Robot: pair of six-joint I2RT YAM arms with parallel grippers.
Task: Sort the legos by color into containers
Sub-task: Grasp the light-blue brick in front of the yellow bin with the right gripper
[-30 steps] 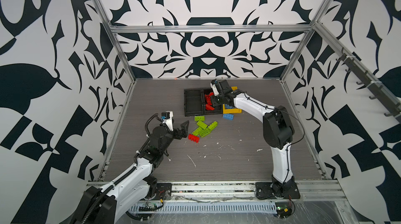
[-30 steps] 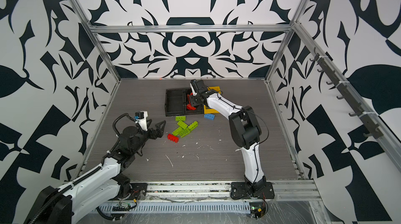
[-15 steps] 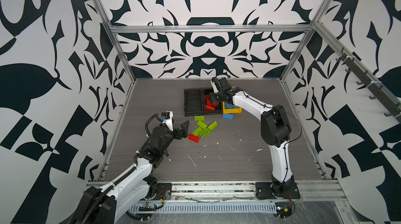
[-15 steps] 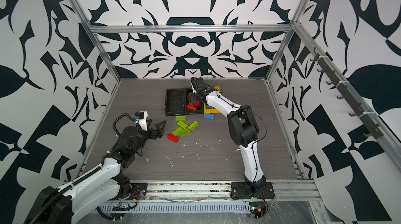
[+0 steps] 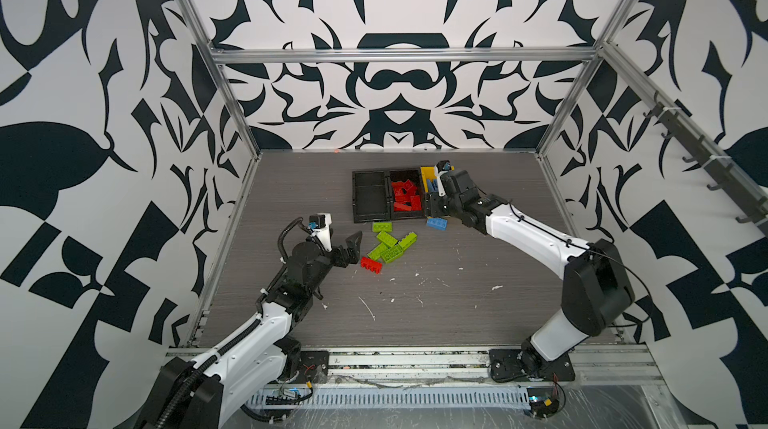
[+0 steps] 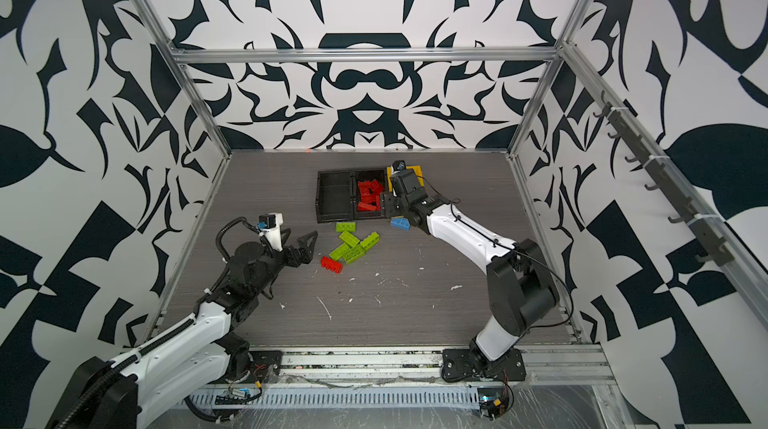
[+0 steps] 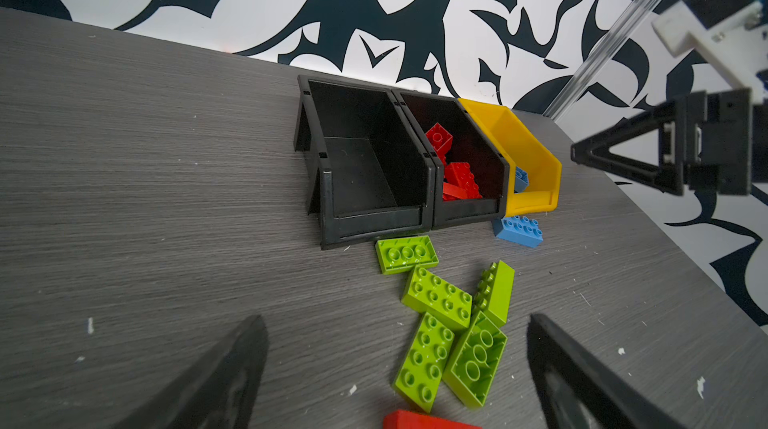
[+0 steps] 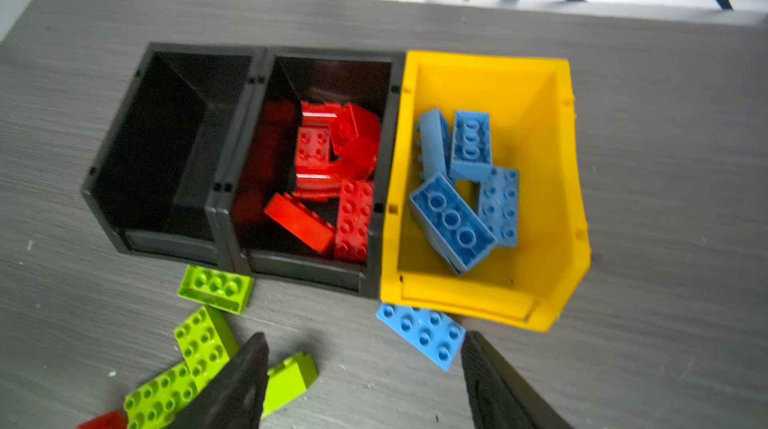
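Right gripper (image 8: 362,339): jaws apart, nothing between them. It hangs over the table just in front of the middle black bin (image 8: 309,273), toward that bin's yellow-side corner.

Left gripper (image 7: 397,323): jaws wide apart and empty. It sits well in front of the middle black bin, on the near side of the loose pile.

Bins: the yellow bin (image 8: 552,181) touches one side of the middle black bin, and the empty black bin (image 8: 166,244) touches the other.

Contents: the red bricks (image 8: 353,219) lie in the middle black bin and the light blue bricks (image 8: 453,223) in the yellow bin.

Still loose on the table:
- One blue brick (image 8: 422,333), studs up, just in front of the middle black bin's yellow-side corner and tight against the yellow bin's front lip.
- Five lime green bricks (image 7: 436,294), in front of the middle black bin. The nearest one almost touches the bins' front walls.
- One red brick (image 5: 371,264), beyond the greens and farthest from the middle black bin.

Step, as I judge it: between picks, with red and blue mostly sorted and green not started.

Next move, as I judge it:
- The right arm would need to come down over the loose blue brick, turning its jaws to span the brick's short width.
- The finger on the bin side has to clear the yellow lip.
- The left arm is well placed for the stray red brick or a green.
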